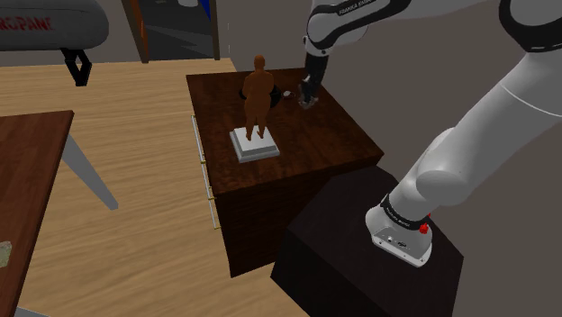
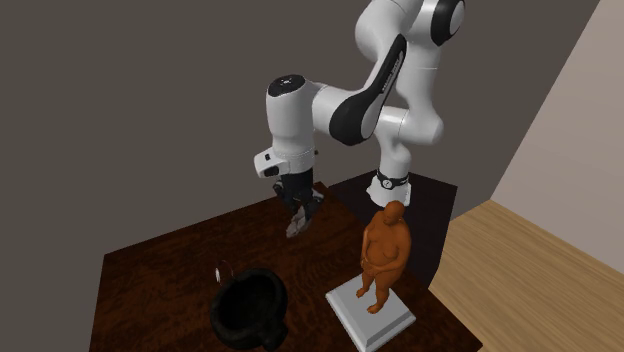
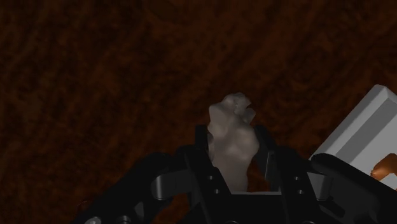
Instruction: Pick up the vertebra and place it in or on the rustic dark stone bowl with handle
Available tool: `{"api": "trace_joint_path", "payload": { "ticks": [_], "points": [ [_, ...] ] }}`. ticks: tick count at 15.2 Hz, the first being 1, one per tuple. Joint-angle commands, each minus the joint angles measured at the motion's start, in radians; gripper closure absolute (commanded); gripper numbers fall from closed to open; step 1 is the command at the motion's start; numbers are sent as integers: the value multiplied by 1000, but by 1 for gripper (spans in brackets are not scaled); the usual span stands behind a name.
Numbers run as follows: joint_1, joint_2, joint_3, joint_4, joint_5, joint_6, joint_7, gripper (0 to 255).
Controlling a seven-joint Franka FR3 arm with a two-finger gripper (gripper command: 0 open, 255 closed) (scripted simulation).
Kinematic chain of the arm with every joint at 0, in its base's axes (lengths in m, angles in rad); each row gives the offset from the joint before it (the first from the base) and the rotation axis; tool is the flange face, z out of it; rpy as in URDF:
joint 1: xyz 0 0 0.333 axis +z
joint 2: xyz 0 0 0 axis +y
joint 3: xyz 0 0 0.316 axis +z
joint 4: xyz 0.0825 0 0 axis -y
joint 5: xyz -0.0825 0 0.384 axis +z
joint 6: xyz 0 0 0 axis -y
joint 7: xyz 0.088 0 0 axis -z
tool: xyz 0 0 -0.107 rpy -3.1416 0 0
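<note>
Between the two black fingers of the gripper [image 3: 235, 145] sits the vertebra [image 3: 230, 124], a pale, knobbly grey-beige piece. The jaws are drawn in most of the way and clasp its lower body on both flanks, while its lumpy upper end sticks out past the tips. In the second exterior view you can see it hanging under the hand above the dark wooden table [image 2: 150, 290], apparently clear of the surface, though that gap is hard to judge.

Expect it to be light and rigid, with nothing flat to press on. The pads probably bear on only a few high spots, so it could pivot or slide if you swing quickly. The thick central body is the place to hold it, not the thin projecting bits, and that is about where you have it.

Your target, the dark, rough-walled bowl [image 2: 250, 305], stands near the gripper, lower and toward the second exterior view's left. Just beside the bowl, to that view's right, a brown figurine [image 2: 385, 255] stands upright on a white base [image 2: 375, 320]. Give the figurine room. Lower the vertebra well into the bowl before letting go, because a hard piece dropped from height may bounce out.
</note>
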Motion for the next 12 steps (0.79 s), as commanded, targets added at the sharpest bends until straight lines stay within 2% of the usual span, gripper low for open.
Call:
{"api": "trace_joint_path", "payload": {
  "ticks": [1,11,12],
  "points": [
    [0,-9,0,18,-2,-27,1,255],
    [1,-56,4,95,-11,-151,8,255],
    [5,-18,7,135,-1,-154,10,255]
  ]
}}
